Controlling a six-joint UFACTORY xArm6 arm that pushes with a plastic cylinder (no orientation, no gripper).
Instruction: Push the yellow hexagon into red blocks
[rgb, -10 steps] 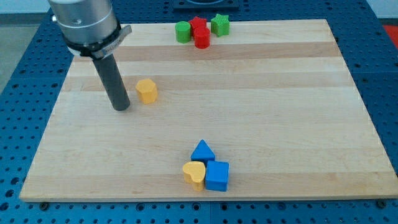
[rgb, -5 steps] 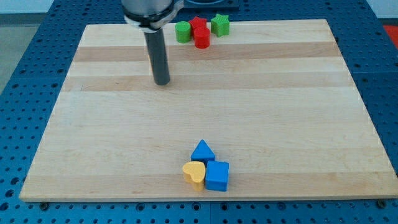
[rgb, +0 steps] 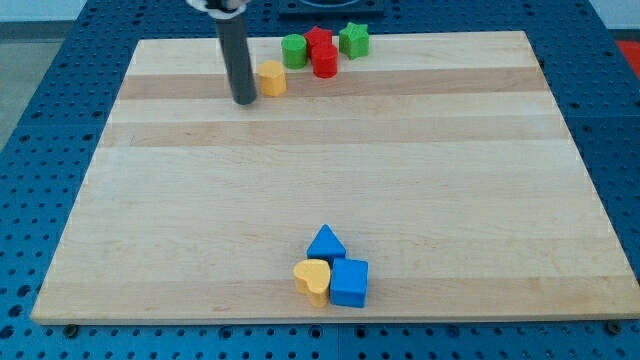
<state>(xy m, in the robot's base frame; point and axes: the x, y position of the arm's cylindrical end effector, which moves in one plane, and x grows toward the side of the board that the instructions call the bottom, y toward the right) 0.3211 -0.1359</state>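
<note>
The wooden tabletop (rgb: 400, 180) is filling most of the view, lying on a blue perforated base (rgb: 40, 100) that is showing around its edges. The dark rod (rgb: 236, 50) is coming down from the far left part of the scene, and my tip (rgb: 243, 101) is resting on the tabletop near the far edge. The tool is just this plain rod, with nothing on it that could open, close or grip, so it is holding nothing.

The yellow hexagon (rgb: 271, 78) is sitting just to the right of my tip, very close to the rod; whether the two are touching cannot be told. It is lying near the far edge, to the left of and slightly nearer than the far cluster.

That cluster is sitting at the far edge: a green cylinder (rgb: 294, 50) on its left, a red block (rgb: 319, 40) behind, a red cylinder (rgb: 325, 62) in front, and a green star (rgb: 354, 39) on the right. The hexagon is lying near the green cylinder, with a small gap showing between them, and is standing apart from both red blocks.

Near the front edge, well apart from all this, a blue triangle (rgb: 325, 243), a blue cube (rgb: 349, 282) and a yellow heart (rgb: 313, 279) are huddling together, touching one another.
</note>
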